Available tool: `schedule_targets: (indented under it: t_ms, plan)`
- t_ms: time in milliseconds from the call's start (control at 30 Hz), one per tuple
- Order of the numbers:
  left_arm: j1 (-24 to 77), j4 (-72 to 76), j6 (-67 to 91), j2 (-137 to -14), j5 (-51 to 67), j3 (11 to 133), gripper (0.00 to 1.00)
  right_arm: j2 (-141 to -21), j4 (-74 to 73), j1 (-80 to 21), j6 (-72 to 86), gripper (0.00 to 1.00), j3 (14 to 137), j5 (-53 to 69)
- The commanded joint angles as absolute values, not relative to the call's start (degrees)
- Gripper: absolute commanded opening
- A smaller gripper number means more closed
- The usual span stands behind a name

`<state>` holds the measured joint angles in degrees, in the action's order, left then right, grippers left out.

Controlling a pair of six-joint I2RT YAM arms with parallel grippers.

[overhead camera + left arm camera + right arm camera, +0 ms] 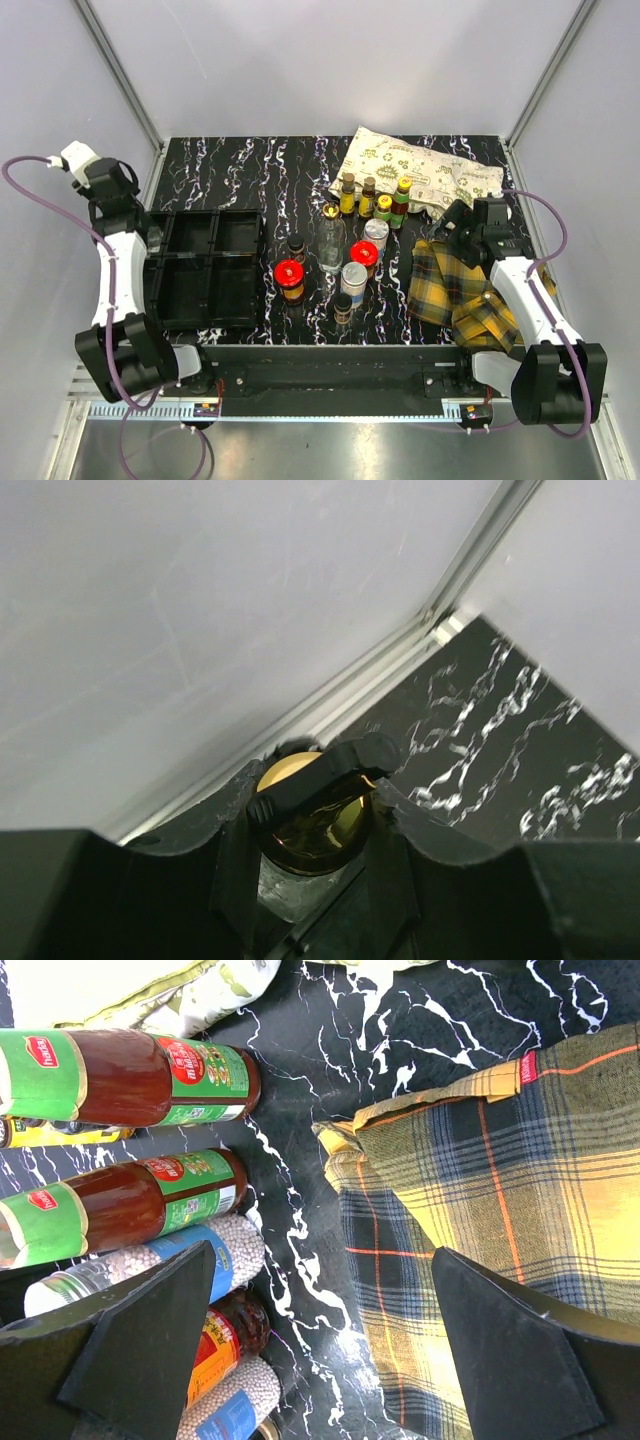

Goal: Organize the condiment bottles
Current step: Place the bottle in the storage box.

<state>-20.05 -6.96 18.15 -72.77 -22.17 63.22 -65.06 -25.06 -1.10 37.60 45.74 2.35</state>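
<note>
- Left gripper (111, 188) is at the far left edge of the black tray (205, 257). I read it as clamped on a gold-capped bottle (310, 825), whose cap shows between the fingers in the left wrist view.
- I cannot tell whether that bottle rests on the tray floor or hangs just above it.
- Right gripper (455, 222) is spread wide with nothing between its fingers. It is low over the marbled table (230, 170), between the bottle cluster and the plaid cloth (470, 290).
- The other bottles stand upright on the table, right of the tray.
- Far side of the cluster: a row of four sauce bottles (368, 198), side by side, just in front of a cream printed pouch (420, 170).
- A clear bottle with a gold cap (331, 240) stands mid-cluster.
- Red-lidded jar (289, 275) is the one closest to the tray. A second red jar (365, 252) is just beside the far shaker (376, 233).
- Near shaker (354, 280) stands in front of that red jar.
- Tiny dark bottle (296, 245) is just behind the first red-lidded jar. Another dark bottle (343, 305) is nearest my side of the table.
- In the right wrist view the green-labelled bottles are on one side and the cloth on the other, with bare table in the gap.
</note>
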Motion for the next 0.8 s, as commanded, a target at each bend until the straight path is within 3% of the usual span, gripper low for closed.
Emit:
schedule_targets:
  t_ms: [0,300,400,500,767]
  plan:
    - [-20.3,0.9,17.6,-67.4,-21.2,60.6,0.0,-65.2,-22.6,-1.0,38.3,1.0,45.4,3.3]
    - [-19.9,-1.3,18.2,-64.0,-18.3,57.4,0.0,-65.6,-22.2,-1.0,38.3,1.0,44.8,4.0]
    - [-19.7,-2.2,18.0,-63.5,-18.4,56.9,0.1,-65.0,-22.1,-0.9,38.4,1.0,44.4,4.1]
    - [-19.7,-3.0,18.1,-63.4,-18.6,56.0,0.28,-64.6,-22.0,-1.0,38.4,1.0,44.0,4.0]
    - [-19.1,-5.4,18.9,-66.6,-17.9,56.2,0.31,-64.3,-22.0,-0.9,38.8,1.0,44.3,4.3]
